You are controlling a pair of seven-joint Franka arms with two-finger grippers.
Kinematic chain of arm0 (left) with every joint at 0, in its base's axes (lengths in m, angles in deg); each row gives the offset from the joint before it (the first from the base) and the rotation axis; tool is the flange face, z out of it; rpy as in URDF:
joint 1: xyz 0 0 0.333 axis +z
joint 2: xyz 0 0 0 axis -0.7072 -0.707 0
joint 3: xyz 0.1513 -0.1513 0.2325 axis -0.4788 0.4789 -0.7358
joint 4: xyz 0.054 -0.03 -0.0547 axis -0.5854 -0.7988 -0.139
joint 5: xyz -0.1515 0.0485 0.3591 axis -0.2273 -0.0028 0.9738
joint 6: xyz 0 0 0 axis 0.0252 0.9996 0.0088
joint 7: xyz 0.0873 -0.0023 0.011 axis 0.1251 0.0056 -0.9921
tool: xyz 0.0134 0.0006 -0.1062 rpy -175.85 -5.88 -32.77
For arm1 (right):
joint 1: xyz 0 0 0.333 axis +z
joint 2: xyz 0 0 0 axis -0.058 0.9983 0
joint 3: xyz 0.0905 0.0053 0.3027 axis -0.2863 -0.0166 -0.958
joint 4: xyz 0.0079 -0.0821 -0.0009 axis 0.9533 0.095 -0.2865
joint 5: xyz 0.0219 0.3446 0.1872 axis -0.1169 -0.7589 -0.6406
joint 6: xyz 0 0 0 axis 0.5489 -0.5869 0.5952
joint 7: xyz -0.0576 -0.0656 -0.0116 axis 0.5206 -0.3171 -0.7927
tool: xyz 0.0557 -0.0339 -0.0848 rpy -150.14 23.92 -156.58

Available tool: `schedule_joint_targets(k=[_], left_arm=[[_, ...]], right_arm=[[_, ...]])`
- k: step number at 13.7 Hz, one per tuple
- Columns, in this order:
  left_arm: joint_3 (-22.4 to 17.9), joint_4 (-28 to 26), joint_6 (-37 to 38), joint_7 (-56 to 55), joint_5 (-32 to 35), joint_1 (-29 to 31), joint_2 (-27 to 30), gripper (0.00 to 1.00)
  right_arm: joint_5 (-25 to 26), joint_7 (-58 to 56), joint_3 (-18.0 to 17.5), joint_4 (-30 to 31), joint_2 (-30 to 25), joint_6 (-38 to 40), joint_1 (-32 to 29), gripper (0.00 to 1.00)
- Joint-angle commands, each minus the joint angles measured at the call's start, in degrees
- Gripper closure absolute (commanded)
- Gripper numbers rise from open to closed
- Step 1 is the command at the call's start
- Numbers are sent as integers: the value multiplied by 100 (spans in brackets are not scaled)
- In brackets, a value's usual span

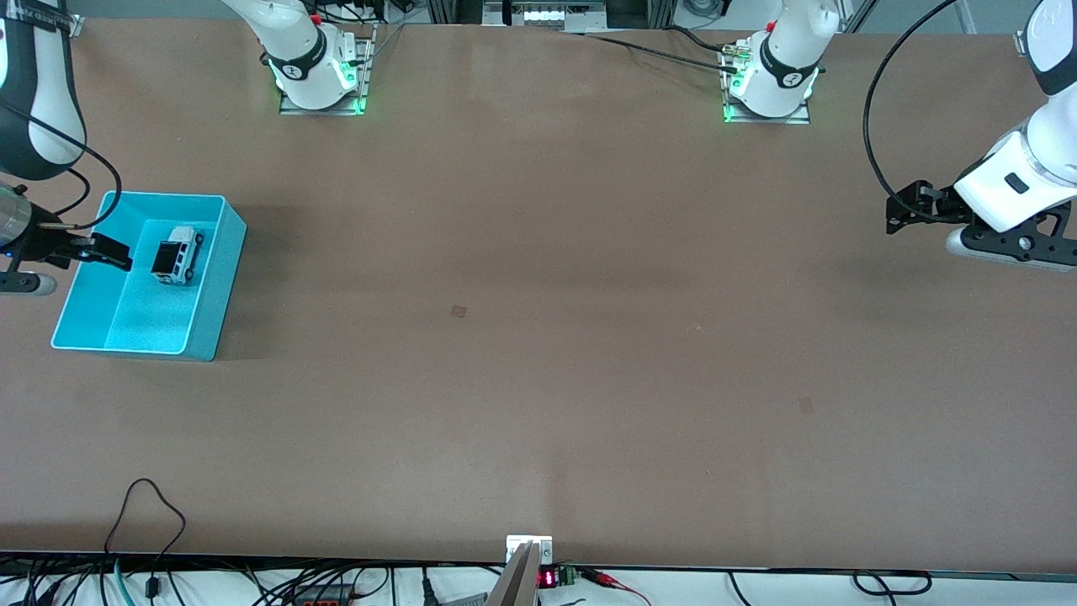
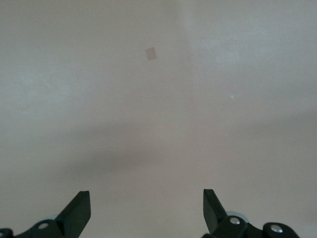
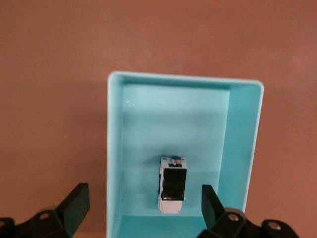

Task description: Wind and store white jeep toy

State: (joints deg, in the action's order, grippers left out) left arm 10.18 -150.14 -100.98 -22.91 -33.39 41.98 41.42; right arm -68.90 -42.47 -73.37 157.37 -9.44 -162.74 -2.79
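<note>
While the white jeep toy (image 1: 177,254) sits upright on its wheels on the floor of the cyan bin (image 1: 212,308), toward the right arm's end of the table, nothing grips it. Its black ribbed roof panel faces up, and it lies nearer the bin wall closest to the robots' bases than the wall closest to the front camera.

The right gripper (image 1: 105,250) hangs over the bin's outer edge, its fingers (image 3: 74,204) spread wide and empty; in the right wrist view the toy (image 3: 172,184) lies below and between them, untouched. The left gripper (image 1: 907,207) waits over bare brown tabletop (image 1: 538,353) at the left arm's end, well apart from the bin, its fingers (image 2: 79,210) likewise released with nothing between them.

Judging by how things lie, the storing step looks finished: the jeep is in the bin and the claw has let go. Whether the toy was wound cannot be told from these views. What remains, most likely, is for the right arm to pull away to a resting pose.
</note>
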Motion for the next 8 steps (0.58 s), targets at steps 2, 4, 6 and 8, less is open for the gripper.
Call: schedule_joint_targets(k=[2, 4, 6, 8], left_arm=[[-9, 160, 98, 105, -23, 13, -64, 0], [-18, 160, 116, 105, -31, 13, -64, 0], [-18, 160, 98, 105, -31, 22, -64, 0], [-18, 160, 116, 105, -31, 22, -64, 0]], right_arm=[[-197, 5, 23, -538, 16, 438, 332, 0], [-601, -48, -12, -705, -107, 561, 385, 0], [-629, 4, -12, -837, -230, 885, 526, 0], [-620, 22, -12, -889, -327, 1080, 614, 0]])
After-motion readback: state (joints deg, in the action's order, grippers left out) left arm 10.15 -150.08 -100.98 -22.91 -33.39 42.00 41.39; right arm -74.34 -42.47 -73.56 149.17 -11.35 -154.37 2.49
